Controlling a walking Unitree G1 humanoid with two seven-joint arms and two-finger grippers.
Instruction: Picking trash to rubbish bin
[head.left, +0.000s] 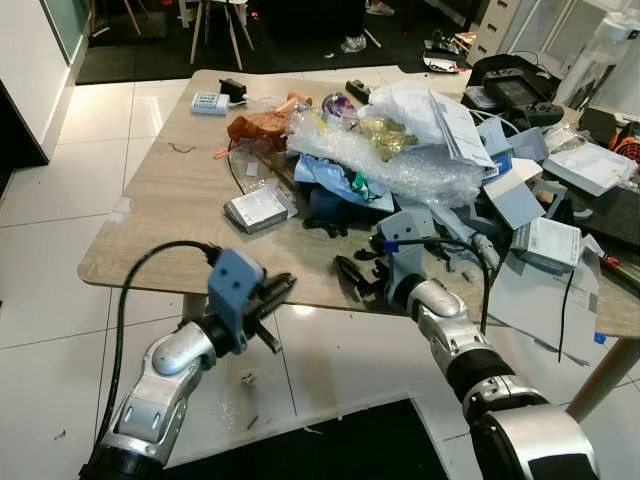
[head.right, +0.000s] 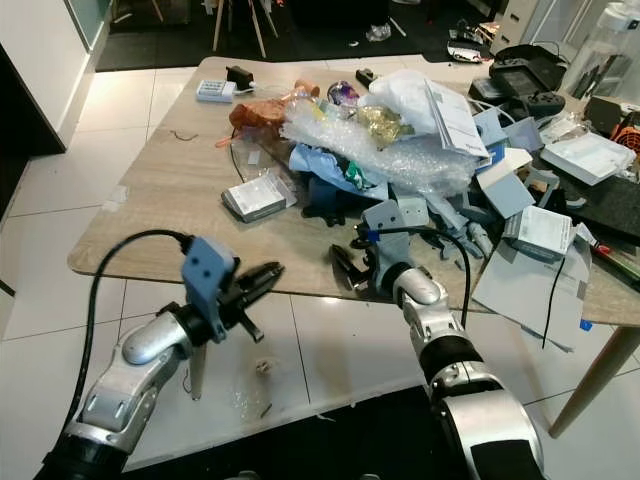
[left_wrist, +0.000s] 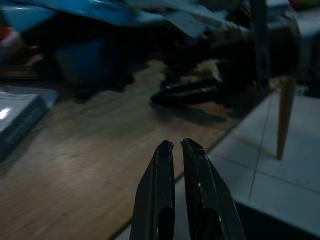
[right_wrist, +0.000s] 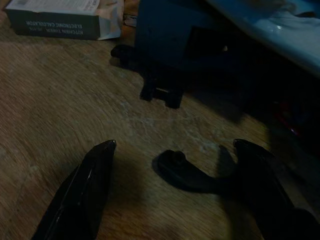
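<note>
Black fingers pressed together, holding nothing: that is my left gripper (head.left: 272, 292), hovering off the near edge of the wooden table (head.left: 170, 215), over the white floor tiles. A few small scraps (head.right: 262, 368) lie on the tiles below it, and I could easily miss them.

To the right, my right gripper (right_wrist: 172, 192) sits low over the tabletop with its fingers spread wide around a small black curved piece (right_wrist: 182, 172). I judge that to be the grab in hand. The piece lies flat on the wood, so the fingertips may scrape the surface or skid it away rather than lift it. A cable (head.left: 470, 262) loops off that wrist right by the clutter and could snag.

Just beyond is a dark blue block (right_wrist: 165, 40), and left of it a small printed box (head.left: 258, 208). Farther still, bubble wrap (head.left: 400, 165) and papers are heaped loosely; a careless reach could drag the pile off the edge. I see no rubbish bin, so the carry direction is a guess.
</note>
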